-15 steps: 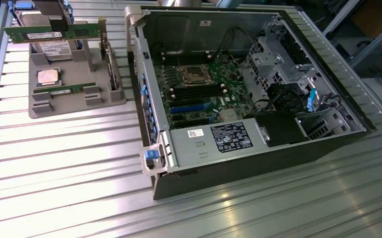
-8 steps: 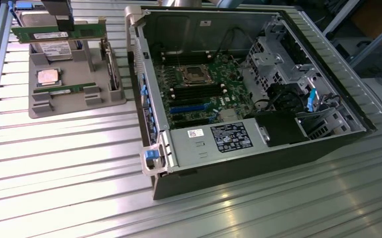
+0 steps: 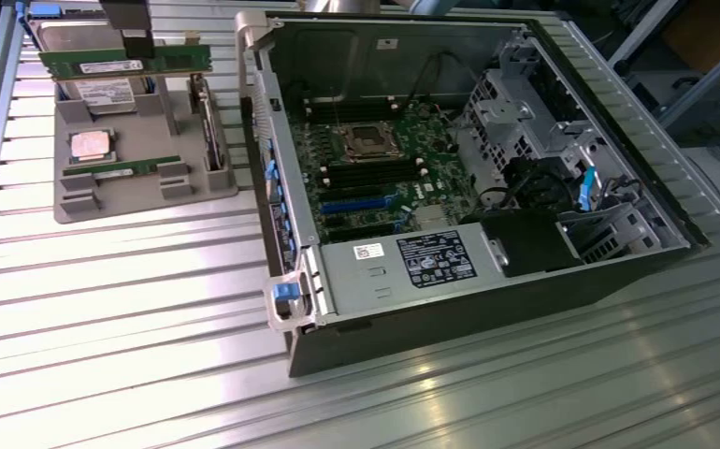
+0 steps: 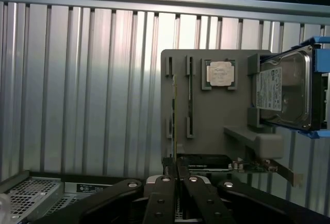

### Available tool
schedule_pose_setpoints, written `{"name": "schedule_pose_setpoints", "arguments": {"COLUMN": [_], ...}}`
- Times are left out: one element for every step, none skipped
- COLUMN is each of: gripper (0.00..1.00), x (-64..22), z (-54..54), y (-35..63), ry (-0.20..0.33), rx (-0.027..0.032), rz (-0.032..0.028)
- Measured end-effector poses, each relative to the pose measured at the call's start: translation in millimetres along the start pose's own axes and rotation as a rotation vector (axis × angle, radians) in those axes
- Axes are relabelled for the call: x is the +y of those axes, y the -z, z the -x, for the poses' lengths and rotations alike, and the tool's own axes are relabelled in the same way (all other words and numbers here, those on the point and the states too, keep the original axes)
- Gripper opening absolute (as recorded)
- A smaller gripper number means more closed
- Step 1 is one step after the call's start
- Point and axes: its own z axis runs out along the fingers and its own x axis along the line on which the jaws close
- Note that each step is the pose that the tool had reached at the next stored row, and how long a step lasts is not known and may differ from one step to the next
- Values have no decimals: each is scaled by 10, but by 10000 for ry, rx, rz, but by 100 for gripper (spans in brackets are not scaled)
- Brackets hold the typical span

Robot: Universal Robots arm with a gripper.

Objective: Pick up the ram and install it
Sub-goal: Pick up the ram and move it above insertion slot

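Note:
The ram, a long green stick with a white label, hangs level above the near end of the grey parts tray at the exterior view's upper left. My gripper is shut on its top edge from above. In the wrist view the gripper has its dark fingers closed together, and the ram shows edge-on as a thin line running out from them over the tray.
A second green stick stands in a tray slot, with a silver processor, a hard drive and a wider green card beside it. The open computer case lies to the exterior view's right, with black memory slots on its motherboard.

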Motion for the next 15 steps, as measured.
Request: {"name": "schedule_pose_setpoints", "arguments": {"gripper": [12, 12, 12, 12, 12, 12, 12, 12, 12, 12, 12, 12, 12, 12, 12], "x": [-16, -27, -35, -49, -61, -74, -85, -114, -136, -146, -153, -161, -176, -189, -202], "z": [-1, -1, -2, -3, -4, -5, -6, -7, -9, -9, -10, -11, -11, -12, -13], "y": [1, 1, 1, 2, 3, 4, 4, 5, 6, 7, 7, 8, 8, 9, 9], "ry": [0, -1, 0, 0, 0, 0, 0, 0, 0, -1, 0, 0, 0, 0, 0], "rx": [2, 2, 3, 4, 6, 6, 7, 9, 10, 11, 11, 11, 11, 13, 13], "rz": [0, 0, 0, 1, 0, 1, 1, 1, 0, 1, 1, 1, 0, 1, 0]}}
